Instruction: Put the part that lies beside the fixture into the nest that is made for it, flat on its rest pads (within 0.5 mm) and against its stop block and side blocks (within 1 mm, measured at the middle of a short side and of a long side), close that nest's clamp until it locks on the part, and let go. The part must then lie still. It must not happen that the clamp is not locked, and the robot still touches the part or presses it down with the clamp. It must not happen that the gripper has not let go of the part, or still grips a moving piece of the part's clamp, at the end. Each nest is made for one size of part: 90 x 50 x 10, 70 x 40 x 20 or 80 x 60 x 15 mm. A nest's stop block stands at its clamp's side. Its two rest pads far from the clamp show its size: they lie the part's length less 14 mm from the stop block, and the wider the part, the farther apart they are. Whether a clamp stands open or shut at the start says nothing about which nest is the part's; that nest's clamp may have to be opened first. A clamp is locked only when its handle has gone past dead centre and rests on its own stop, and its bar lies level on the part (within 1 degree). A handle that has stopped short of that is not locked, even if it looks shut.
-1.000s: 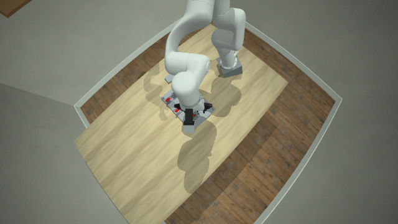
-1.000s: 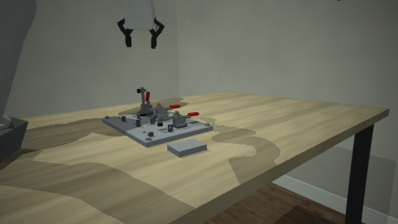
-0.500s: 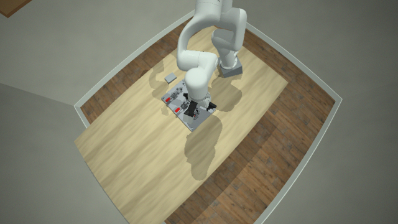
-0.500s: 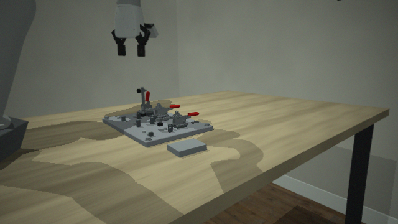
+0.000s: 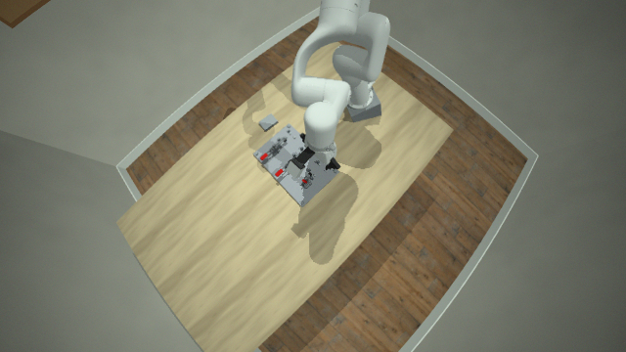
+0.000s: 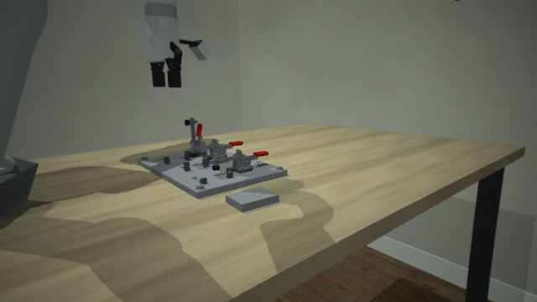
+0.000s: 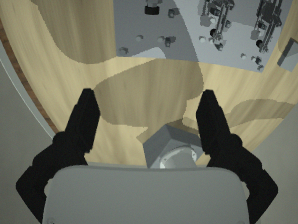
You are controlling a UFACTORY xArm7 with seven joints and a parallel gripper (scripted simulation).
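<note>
The grey flat part point(image 5: 268, 122) point(image 6: 252, 198) lies on the table beside the fixture plate point(image 5: 305, 196) point(image 6: 176, 174) point(image 7: 193, 16). The plate carries three clamps with red handles. Two handles point(image 6: 236, 143) point(image 6: 260, 153) lie down; the third handle point(image 6: 199, 130) point(image 5: 304, 182), farthest from the part, stands upright. My gripper point(image 6: 165, 77) point(image 7: 148, 100) is open and empty, high above the fixture's far side. In the top view the arm hides most of it. The part shows at the right edge of the wrist view.
The robot's base point(image 5: 364, 110) point(image 6: 13, 180) point(image 7: 173, 152) stands on the table behind the fixture. The wooden table point(image 5: 205, 254) point(image 6: 377, 168) has an edge at the front right in the side view. Walls surround the wooden floor.
</note>
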